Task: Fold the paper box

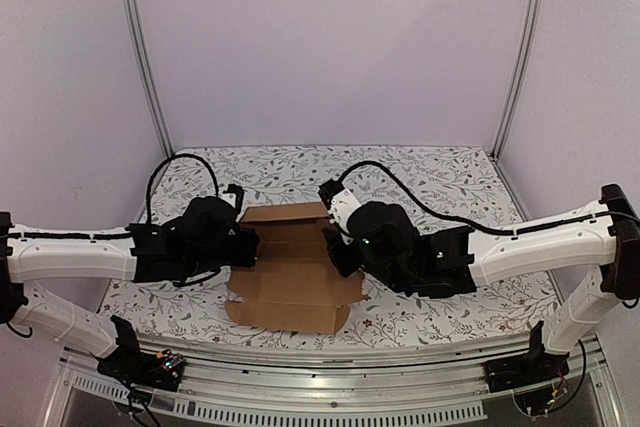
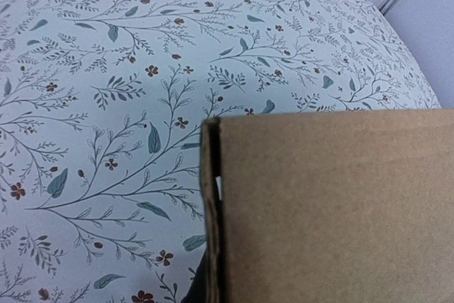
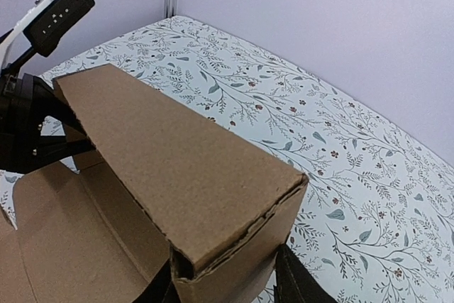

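Observation:
The paper box [image 1: 290, 272] is plain brown cardboard, partly folded, in the middle of the flowered table. Its back wall stands up and a flat panel lies toward the near edge. My left gripper [image 1: 243, 244] is at the box's left end. In the left wrist view the cardboard [image 2: 333, 211] fills the lower right, and only a sliver of one dark finger [image 2: 193, 290] shows beside its edge; the left gripper [image 2: 213, 278] looks shut on that wall. My right gripper [image 1: 338, 239] is at the right end, and in its own view [image 3: 227, 278] it is closing on the folded double wall [image 3: 184, 168].
The flowered table cloth [image 1: 440, 182] spreads around the box. Pale walls and metal frame posts [image 1: 140, 47] stand at the back and sides. The left arm's black gripper body [image 3: 28, 133] shows at the far end of the box in the right wrist view.

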